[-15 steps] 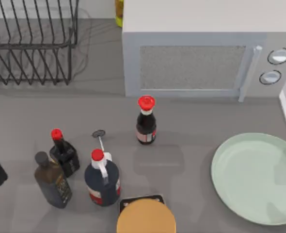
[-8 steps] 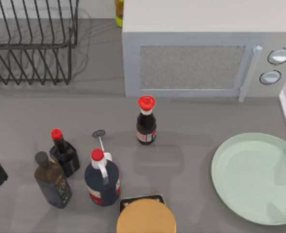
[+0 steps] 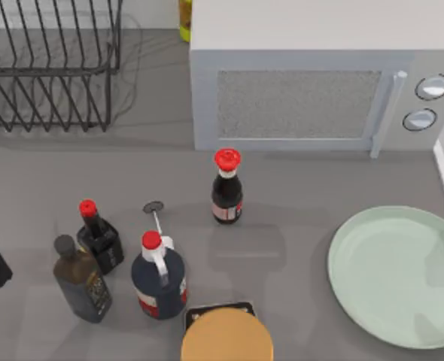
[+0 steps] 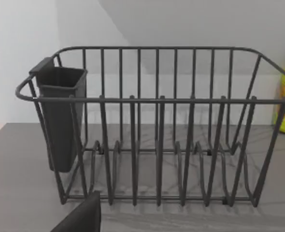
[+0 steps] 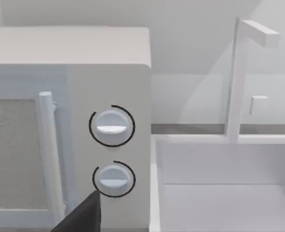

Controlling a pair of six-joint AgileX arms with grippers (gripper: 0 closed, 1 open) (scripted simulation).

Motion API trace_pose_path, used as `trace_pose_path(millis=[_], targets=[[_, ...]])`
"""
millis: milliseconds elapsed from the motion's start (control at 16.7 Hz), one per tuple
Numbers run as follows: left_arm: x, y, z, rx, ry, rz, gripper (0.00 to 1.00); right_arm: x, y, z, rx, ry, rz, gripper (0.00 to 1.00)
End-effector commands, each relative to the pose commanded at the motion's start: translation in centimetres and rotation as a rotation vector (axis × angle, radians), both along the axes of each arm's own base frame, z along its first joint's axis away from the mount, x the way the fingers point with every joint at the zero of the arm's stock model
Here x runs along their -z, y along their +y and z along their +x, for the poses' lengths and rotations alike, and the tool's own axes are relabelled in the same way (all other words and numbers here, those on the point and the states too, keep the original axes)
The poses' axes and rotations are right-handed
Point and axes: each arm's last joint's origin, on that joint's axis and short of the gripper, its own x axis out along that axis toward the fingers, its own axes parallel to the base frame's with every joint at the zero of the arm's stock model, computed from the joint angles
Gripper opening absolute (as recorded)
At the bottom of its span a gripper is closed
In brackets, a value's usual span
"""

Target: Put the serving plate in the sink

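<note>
Serving plate (image 3: 399, 274): smooth, glossy, ceramic-looking. Dish rack (image 4: 157, 145): thin dark metal wire; its cup (image 4: 60, 118) looks matt plastic. Countertop (image 3: 297, 188): matt grey.

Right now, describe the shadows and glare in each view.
Top view: the serving plate shows faint grey patches, no glare; soft shadow beneath the microwave. Left wrist view: the dish rack casts thin shadows. Right wrist view: the faucet throws a broad wall shadow.

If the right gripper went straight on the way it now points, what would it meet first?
Probably the white microwave, near its two round knobs, with the white sink just beside; depth is unclear.
</note>
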Motion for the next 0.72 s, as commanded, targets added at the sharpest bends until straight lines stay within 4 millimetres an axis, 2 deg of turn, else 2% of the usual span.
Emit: trace_pose_path(millis=[540,720], targets=[[0.0,0.0,0.0,0.000,0.000,0.000,1.00,0.0,0.0,0.0,0.000,0.000,0.000,1.00],[0.0,0.0,0.0,0.000,0.000,0.000,1.00,-1.1,0.3,0.1,-0.027,0.052,0.027,1.00]])
